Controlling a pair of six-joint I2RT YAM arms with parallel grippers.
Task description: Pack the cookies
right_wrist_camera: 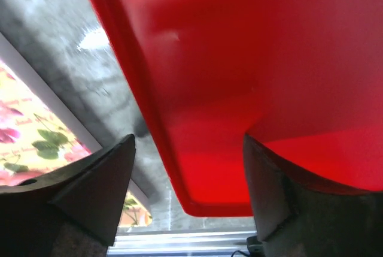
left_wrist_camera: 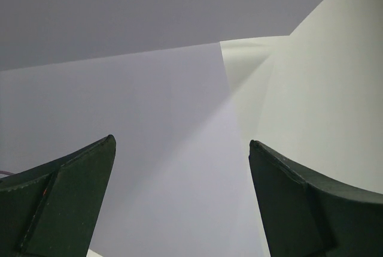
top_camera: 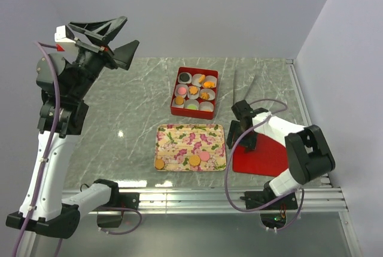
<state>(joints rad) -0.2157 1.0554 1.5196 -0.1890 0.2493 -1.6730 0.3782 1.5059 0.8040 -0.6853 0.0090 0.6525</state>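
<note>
1. On the grey marbled counter [top_camera: 131,107] lie a red lid, a floral tray and a red box. Both arm bases are bolted at its near edge.
2. Left arm [top_camera: 54,125]: raised high above the left side of the counter, well apart from every item.
3. Right arm [top_camera: 299,155]: folded low at the right side, reaching left over the red lid.
4. Red lid [top_camera: 266,158] [right_wrist_camera: 239,59]: lying flat on the counter, just right of the floral tray.
5. Floral tray [top_camera: 179,143] [right_wrist_camera: 18,143]: resting at centre, near the front edge.
6. Red box [top_camera: 175,111]: set just behind the tray. It is divided three by three, with a white paper cup [top_camera: 206,106] in each compartment.
7. Left gripper [top_camera: 128,32] [left_wrist_camera: 181,140]: jaws spread wide, holding nothing, and aimed at the bare wall.
8. Right gripper [top_camera: 239,142] [right_wrist_camera: 188,138]: jaws spread wide, holding nothing. It sits over the lid's left edge, with one finger on either side of that edge. Contact with the lid cannot be determined.
9. Two thin dark rods [top_camera: 234,86]: lying on the counter beyond the right gripper, to the right of the box.
10. Cookies [top_camera: 194,160]: three lie along the tray's near edge.
    - An orange cookie [top_camera: 159,163] is at the left corner.
    - A golden-brown cookie and a pink cookie [top_camera: 205,156] sit side by side further right.
    - Most of the rest sit in the box cups, among them a black cookie [top_camera: 184,78] at the rear left.
</note>
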